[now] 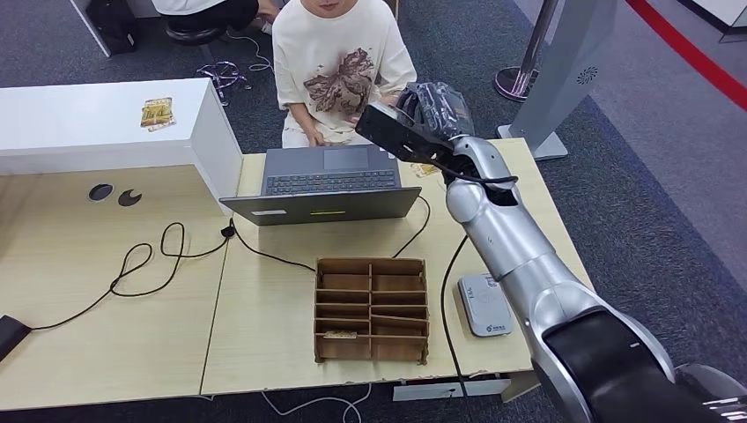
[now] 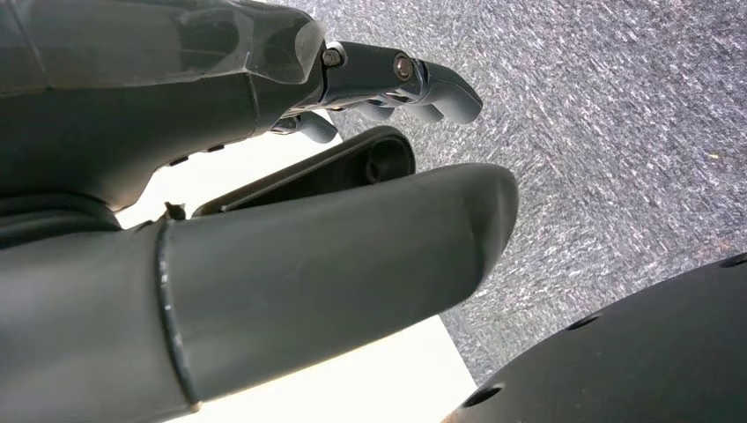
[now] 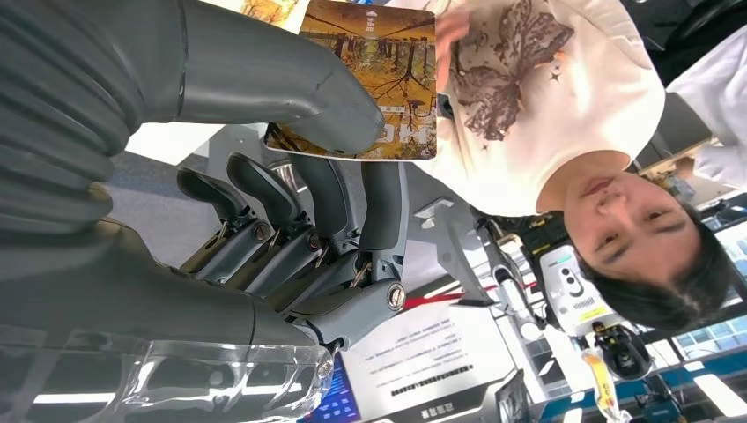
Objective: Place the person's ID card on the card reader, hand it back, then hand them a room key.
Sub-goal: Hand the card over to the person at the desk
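Right arm reaches out over the surface [image 1: 114, 300] toward the person [image 1: 339, 62] seated past the laptop [image 1: 328, 183]. Right hand [image 1: 423, 132] sits under a grey wrist cover in the head view, so its fingers are hard to read there. Right wrist view is clearer — right hand [image 3: 326, 167] pinches a card [image 3: 370, 75] with a golden landscape print between thumb and fingers [image 3: 383, 207]; the card's near part is hidden behind the thumb, its far corner cut off by the frame edge. The person's hand [image 3: 451, 26] is at the card's far edge, mostly out of frame; can't tell if it's touching. Card reader [image 1: 484, 304], a small grey-white box, lies on the surface just beside the cardboard divider tray [image 1: 372, 308], with nothing on top of it. One small card-like item sits in a front-left slot of the tray, too small to identify. Left hand [image 2: 388, 84] hangs over grey carpet — fingers nearly straight, nothing in them.
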Controlling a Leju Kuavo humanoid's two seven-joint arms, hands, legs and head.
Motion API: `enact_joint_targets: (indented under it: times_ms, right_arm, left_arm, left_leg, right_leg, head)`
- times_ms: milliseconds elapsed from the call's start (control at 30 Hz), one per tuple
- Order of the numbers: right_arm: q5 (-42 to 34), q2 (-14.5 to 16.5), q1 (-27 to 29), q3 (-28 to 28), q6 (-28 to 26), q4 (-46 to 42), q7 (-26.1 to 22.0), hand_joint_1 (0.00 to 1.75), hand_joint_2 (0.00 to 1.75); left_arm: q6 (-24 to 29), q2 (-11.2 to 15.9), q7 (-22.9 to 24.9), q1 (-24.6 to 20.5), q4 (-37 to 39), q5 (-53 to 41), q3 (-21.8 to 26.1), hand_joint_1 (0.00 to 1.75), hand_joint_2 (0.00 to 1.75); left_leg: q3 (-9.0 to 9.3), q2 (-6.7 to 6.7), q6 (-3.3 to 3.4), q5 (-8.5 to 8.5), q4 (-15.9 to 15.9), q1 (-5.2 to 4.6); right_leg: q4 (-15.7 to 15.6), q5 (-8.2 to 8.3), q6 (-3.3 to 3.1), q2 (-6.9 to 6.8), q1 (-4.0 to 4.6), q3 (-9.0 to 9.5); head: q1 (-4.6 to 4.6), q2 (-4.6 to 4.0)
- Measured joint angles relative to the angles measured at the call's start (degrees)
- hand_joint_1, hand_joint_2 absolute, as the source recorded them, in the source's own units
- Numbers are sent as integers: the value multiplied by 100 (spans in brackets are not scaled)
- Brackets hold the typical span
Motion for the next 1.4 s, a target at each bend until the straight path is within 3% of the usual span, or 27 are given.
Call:
enact_joint_targets:
  times_ms: [867,1133,1333,1367,1400]
  right_arm:
    - [220,117,-62,-179,-31,352,11,172,175]
    - [235,117,-62,-219,-36,355,5,137,175]
    - [255,131,-62,-275,-34,368,-1,138,175]
    - [258,132,-62,-279,-34,370,-1,134,175]
    - [263,133,-62,-282,-34,372,-1,111,175]
  left_arm:
    - [-15,30,7,0,0,7,0,0,0]
    - [-14,32,9,0,0,3,0,0,0]
    - [3,33,13,0,0,1,0,0,0]
    - [5,34,13,0,0,1,0,0,0]
    - [9,36,13,0,0,1,0,0,0]
  left_leg:
    - [1,0,-2,3,0,0]
    - [1,1,-2,3,0,0]
    - [1,0,-2,3,0,0]
    - [1,1,-2,3,0,0]
    - [1,1,-2,3,0,0]
  right_leg:
    - [1,1,-2,0,0,0]
    - [2,2,-2,0,0,0]
    - [2,2,-2,0,0,0]
    - [2,2,-2,0,0,0]
    - [2,2,-2,1,0,0]
  head:
    - [-1,-1]
    - [1,0]
    - [0,0]
    - [-1,0]
    - [0,0]
